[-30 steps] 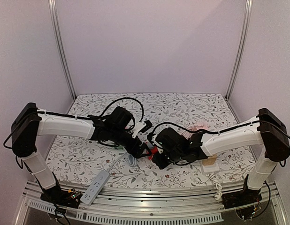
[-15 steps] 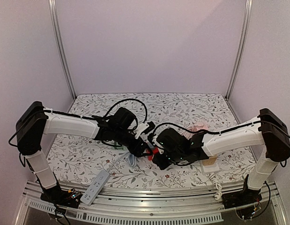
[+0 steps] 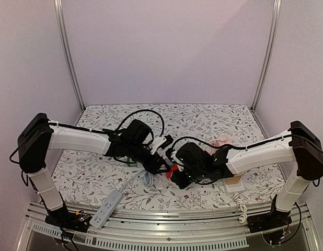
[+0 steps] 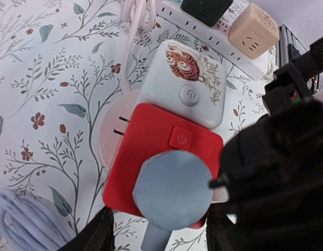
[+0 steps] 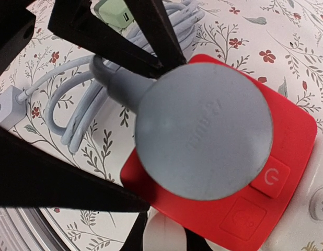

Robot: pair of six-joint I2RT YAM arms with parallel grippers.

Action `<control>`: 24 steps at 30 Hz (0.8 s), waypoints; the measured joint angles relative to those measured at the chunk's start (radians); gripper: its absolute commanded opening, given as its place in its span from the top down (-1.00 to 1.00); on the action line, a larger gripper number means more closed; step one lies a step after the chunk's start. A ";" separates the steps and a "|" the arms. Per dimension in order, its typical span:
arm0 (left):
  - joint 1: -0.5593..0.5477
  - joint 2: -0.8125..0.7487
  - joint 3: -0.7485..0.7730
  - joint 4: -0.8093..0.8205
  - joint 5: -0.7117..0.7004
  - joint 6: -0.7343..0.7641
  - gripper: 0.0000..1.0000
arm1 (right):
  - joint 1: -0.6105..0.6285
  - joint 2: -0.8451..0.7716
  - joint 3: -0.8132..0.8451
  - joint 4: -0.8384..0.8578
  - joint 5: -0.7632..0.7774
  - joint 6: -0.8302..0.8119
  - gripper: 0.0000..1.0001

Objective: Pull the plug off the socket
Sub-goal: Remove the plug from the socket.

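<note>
A round grey plug [image 4: 172, 189] sits pushed into a red socket [image 4: 151, 141], which lies on the flowered table beside a white adapter with a tiger picture [image 4: 186, 78]. My left gripper [image 4: 160, 232] stands open over the plug, one black finger on each side and the plug's cable stem between them. A little gap shows on the left side. My right gripper [image 5: 169, 236] is shut on the red socket [image 5: 240, 209] at its near edge. In the top view the two grippers meet at the socket [image 3: 174, 168], the left gripper [image 3: 162, 161] just above the right gripper [image 3: 177, 177].
A coil of grey cable [image 5: 80, 117] lies next to the socket. A long white power strip [image 4: 203, 32] carries a dark green block and a tan cube adapter [image 4: 254, 31]. Another white power strip [image 3: 106, 208] lies at the near left table edge.
My left gripper has shifted a little toward the socket and its jaws have narrowed around the plug. The right arm holds still on the socket.
</note>
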 measured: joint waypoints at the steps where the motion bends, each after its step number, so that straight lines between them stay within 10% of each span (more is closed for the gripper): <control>1: 0.000 0.000 0.000 0.001 -0.002 0.000 -0.12 | 0.000 -0.002 -0.002 0.000 0.000 0.000 1.00; 24: -0.010 0.003 0.000 0.015 -0.015 -0.008 0.08 | -0.023 -0.019 -0.008 -0.030 -0.053 -0.090 1.00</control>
